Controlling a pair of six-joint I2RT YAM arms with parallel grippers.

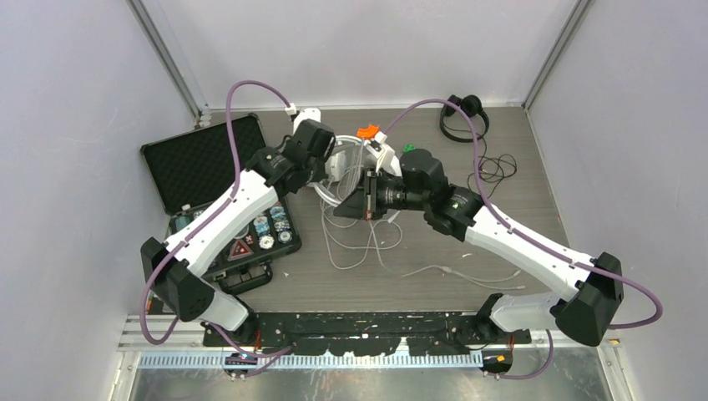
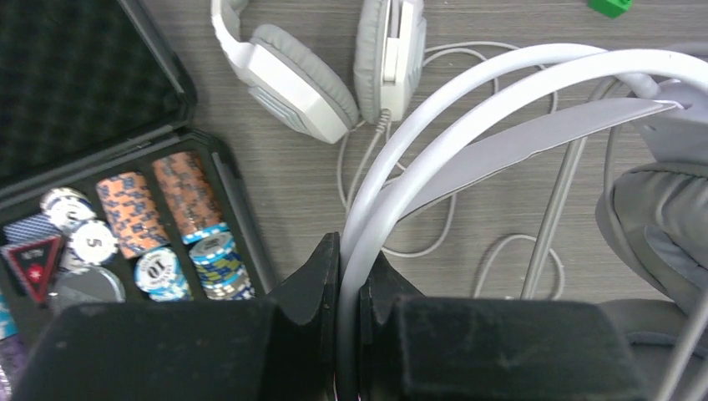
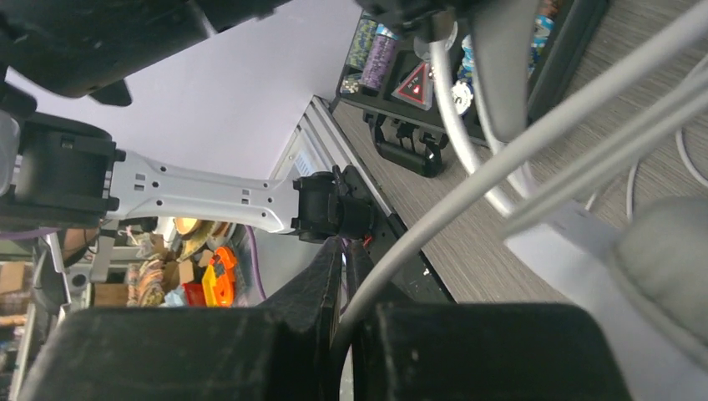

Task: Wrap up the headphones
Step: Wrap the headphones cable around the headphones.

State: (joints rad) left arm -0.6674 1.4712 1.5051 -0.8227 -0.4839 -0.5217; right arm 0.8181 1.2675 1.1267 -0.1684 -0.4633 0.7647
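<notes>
Grey table (image 1: 534, 217) between pale walls carries an open black case (image 1: 200, 159) at the left and all three headsets, and none looks wrapped yet. Both arms meet at the far middle over the grey headset (image 2: 501, 92), held clear of the table. The left gripper (image 2: 349, 284) is pinched tight on its headband. The right gripper (image 3: 346, 284) has its jaws close about the pale cable, but I cannot tell whether it truly grips. The band's long arc runs from the left gripper away to the right, both cups hanging at its right end. The white headset (image 2: 309, 83) lies just beyond, cups together. White cables (image 1: 367, 242) sprawl loose nearer the arms. The black headphones (image 1: 462, 117) sit far right, their cord also loose.
</notes>
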